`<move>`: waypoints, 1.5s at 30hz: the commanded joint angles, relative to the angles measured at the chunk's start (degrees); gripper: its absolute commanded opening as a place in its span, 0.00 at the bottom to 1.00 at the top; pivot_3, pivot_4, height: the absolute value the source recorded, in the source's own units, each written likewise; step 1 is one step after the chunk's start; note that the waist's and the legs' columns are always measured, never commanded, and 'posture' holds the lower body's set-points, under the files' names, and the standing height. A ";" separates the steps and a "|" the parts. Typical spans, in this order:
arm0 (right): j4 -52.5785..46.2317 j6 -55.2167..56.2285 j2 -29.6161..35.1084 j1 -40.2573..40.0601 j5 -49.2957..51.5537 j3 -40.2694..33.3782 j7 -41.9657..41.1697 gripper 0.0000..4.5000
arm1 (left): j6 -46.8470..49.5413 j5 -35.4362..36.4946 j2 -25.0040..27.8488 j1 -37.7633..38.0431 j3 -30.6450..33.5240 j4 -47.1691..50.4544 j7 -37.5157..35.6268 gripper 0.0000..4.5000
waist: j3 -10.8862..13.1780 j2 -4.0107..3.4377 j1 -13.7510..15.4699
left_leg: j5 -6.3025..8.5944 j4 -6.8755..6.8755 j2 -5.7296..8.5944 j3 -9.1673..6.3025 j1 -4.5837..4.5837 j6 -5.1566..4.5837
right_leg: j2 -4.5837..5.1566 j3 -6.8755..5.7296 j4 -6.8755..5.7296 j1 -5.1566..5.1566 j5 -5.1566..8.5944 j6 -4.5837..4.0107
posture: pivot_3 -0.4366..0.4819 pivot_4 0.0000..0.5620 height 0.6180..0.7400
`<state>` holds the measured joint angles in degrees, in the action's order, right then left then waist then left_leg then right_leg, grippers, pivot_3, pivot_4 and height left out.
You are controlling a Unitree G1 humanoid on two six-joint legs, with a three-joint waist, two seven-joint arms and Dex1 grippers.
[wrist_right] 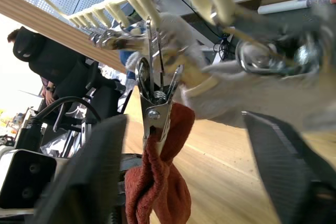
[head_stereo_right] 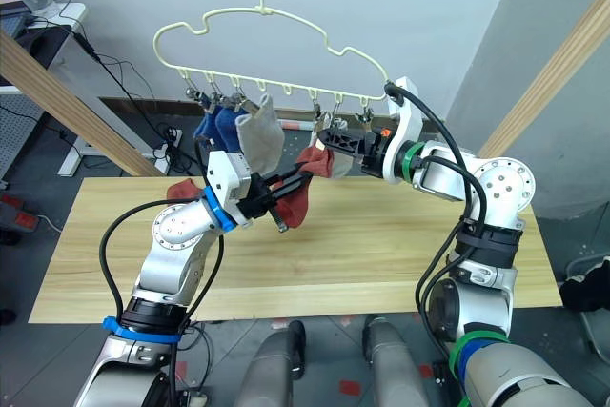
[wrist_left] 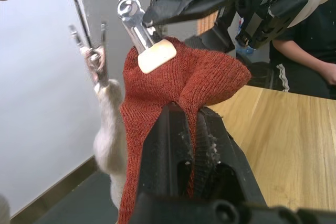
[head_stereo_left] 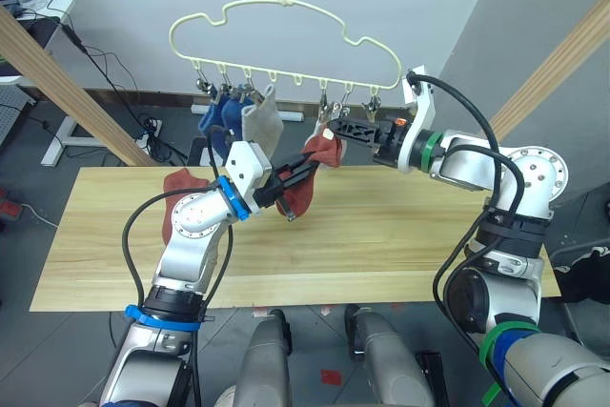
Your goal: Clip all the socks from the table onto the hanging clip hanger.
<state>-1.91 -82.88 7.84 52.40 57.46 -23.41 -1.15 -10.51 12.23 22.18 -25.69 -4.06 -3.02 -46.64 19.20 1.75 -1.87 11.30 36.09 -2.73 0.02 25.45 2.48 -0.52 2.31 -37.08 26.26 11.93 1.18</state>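
While the cream-yellow clip hanger (head_stereo_left: 286,40) hangs by its metal hook above the far edge of the worktop (head_stereo_left: 400,245), the left claw (head_stereo_left: 303,171) is clenched on a rust-red sock (head_stereo_left: 307,183), holding it up just under the hanger's bottom bar. A metal clip (wrist_left: 139,30) with a cream pad bites the top edge of that sock, as the left wrist view shows, and the sock's lower part droops past the black fingers (wrist_left: 173,150). At 3 o'clock of the sock, the right claw (head_stereo_left: 335,128) reaches in at clip height, its fingers spread apart on either side of the clip in the right wrist view. Toward 9 o'clock along the bar hang two blue socks (head_stereo_left: 217,113) and a light grey sock (head_stereo_left: 262,123), each under its own clip, close together and overlapping. A second rust-red sock (head_stereo_left: 176,193) lies on the worktop at 9 o'clock of the left arm, partly hidden behind it.
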 commanded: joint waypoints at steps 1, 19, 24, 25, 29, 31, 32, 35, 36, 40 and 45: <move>-1.38 -0.45 2.65 0.02 1.91 -2.25 -1.15 0.99 | -0.62 -0.80 -0.80 -0.96 0.15 0.84 1.89 0.00 | 0.00 0.00 0.00 | 0.00 0.00 0.00 0.00 0.00 0.00 | 0.00 0.00 0.00 0.00 0.00 0.00 | 0.44 0.62 1.00; -30.25 30.58 13.82 -23.66 -26.43 21.31 -0.11 1.00 | 17.57 13.19 5.67 1.62 6.32 3.92 -6.61 0.99 | 0.00 0.00 -1.86 | 0.00 0.01 -0.06 0.03 0.06 0.01 | -0.11 0.07 -0.04 0.15 0.01 0.02 | 0.41 0.62 1.00; -31.15 36.61 9.13 -23.90 -33.71 26.59 2.98 1.00 | 31.00 26.11 8.62 4.12 10.66 13.34 -6.94 0.99 | 0.00 0.00 -1.57 | -0.01 0.02 -0.05 0.01 0.07 0.02 | -0.09 0.05 -0.01 0.14 0.01 0.02 | 0.42 0.62 1.00; -31.25 37.25 7.59 -23.75 -34.59 27.39 3.71 1.00 | 34.53 29.72 9.26 4.36 11.87 15.53 -6.51 0.99 | 0.00 0.00 -1.62 | -0.01 0.01 -0.06 0.02 0.08 0.02 | -0.09 0.07 -0.02 0.16 0.01 0.02 | 0.42 0.62 1.00; -31.04 40.03 4.75 -23.85 -39.45 29.12 5.09 1.00 | 37.44 33.47 10.32 3.85 14.59 19.72 -4.83 0.99 | 0.00 0.00 -1.34 | -0.01 0.02 -0.08 -0.03 0.08 0.02 | -0.10 0.03 -0.04 0.17 0.01 0.02 | 0.43 0.61 1.00; -30.61 41.91 3.39 -24.04 -41.86 28.99 6.34 0.92 | 36.83 33.09 10.73 4.19 15.14 21.32 -4.70 1.00 | 0.00 0.00 -1.13 | -0.02 0.03 -0.02 -0.02 0.07 0.03 | -0.06 0.03 -0.02 0.13 0.01 0.02 | 0.45 0.60 1.00; -29.62 43.15 3.49 -23.64 -43.28 29.61 5.92 0.87 | 36.99 33.37 10.66 4.55 15.55 22.12 -4.08 1.00 | 0.00 0.00 -1.04 | -0.02 0.05 -0.01 -0.01 0.08 0.03 | -0.04 0.04 -0.01 0.13 0.01 0.02 | 0.45 0.60 1.00; -26.14 45.93 2.46 -22.17 -46.42 30.25 5.66 0.64 | 35.58 32.43 10.50 6.53 16.07 24.50 -3.53 1.00 | -0.01 0.01 -0.98 | -0.02 0.05 0.03 0.05 0.08 0.04 | 0.02 0.08 0.02 0.12 0.00 0.03 | 0.46 0.60 1.00; -25.49 46.74 2.18 -21.78 -47.32 30.37 5.57 0.64 | 35.28 32.18 10.52 6.94 16.16 24.90 -3.34 1.00 | -0.01 0.01 -0.96 | -0.02 0.04 0.02 0.06 0.08 0.04 | 0.02 0.08 0.01 0.13 0.00 0.03 | 0.46 0.60 1.00; -21.94 49.60 0.18 -20.28 -50.62 30.39 6.22 0.64 | 35.28 32.12 10.53 7.82 16.07 26.18 -2.31 1.00 | -0.01 0.01 -0.80 | -0.02 0.01 -0.04 -0.02 0.07 0.04 | -0.05 0.02 -0.02 0.16 0.00 0.03 | 0.47 0.61 1.00; -19.27 51.98 -2.28 -19.34 -53.06 30.12 6.00 0.64 | 35.14 31.96 10.48 7.98 15.94 26.45 -1.51 1.00 | -0.01 0.01 -0.58 | -0.02 0.03 -0.03 0.02 0.07 0.04 | -0.05 0.06 -0.04 0.16 0.00 0.02 | 0.48 0.61 1.00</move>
<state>-19.79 -32.84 6.03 32.29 5.50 6.87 4.68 25.71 44.02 32.44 -18.05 10.89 20.96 -48.22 19.19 1.76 -2.45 11.28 36.11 -2.75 0.04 25.52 2.52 -0.57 2.36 -37.11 26.42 11.93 1.21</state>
